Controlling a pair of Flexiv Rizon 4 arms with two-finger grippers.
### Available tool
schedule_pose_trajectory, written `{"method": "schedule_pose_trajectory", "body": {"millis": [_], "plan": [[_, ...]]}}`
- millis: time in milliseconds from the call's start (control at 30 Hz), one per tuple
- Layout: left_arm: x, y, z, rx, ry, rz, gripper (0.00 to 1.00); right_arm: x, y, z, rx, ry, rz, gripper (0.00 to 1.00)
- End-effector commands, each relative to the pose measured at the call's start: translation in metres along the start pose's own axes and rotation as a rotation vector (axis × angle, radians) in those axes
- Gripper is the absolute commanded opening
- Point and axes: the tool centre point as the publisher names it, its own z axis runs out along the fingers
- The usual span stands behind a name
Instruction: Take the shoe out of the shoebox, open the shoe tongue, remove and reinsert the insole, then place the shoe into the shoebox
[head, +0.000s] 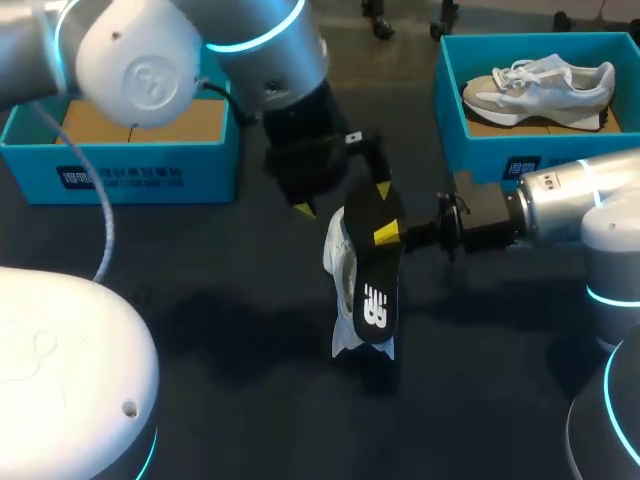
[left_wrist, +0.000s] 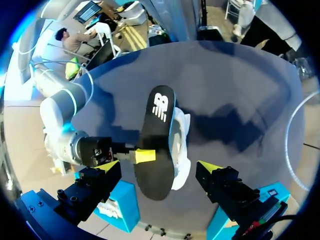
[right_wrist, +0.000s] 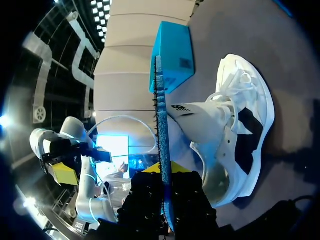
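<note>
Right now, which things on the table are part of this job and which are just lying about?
In the job: black flat insole, gripped by the right gripper; white lace-up shoe beside it; empty-looking blue cardboard shoebox.
Lying about: second blue shoebox; grey-and-white sneaker inside it.

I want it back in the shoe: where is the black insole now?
Mid-table in the head view: the insole is clamped in the right pincer, beside the white shoe, under the open left pincer.

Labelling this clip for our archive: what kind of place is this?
Probably a robot test bench rather than a shop: a blue shoebox stands on a dark table, and the right gripper holds a black insole beside a white shoe.
</note>
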Motion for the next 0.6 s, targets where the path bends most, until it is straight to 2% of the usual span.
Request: {"method": "schedule_pose_trajectory", "body": {"millis": [33, 600], "plan": [[-0.006, 0.0028, 0.0004, 0.005, 0.139, 0.009, 1.0, 0.0003, 0.0014, -0.0005, -0.005, 0.002, -0.006, 0.0], [-0.0082, 0.0063, 0.0, -0.016, 0.12, -0.005, 1.0, 0.0036, 0.0035, -0.0069, -0.03, 0.026, -0.034, 0.0]]}}
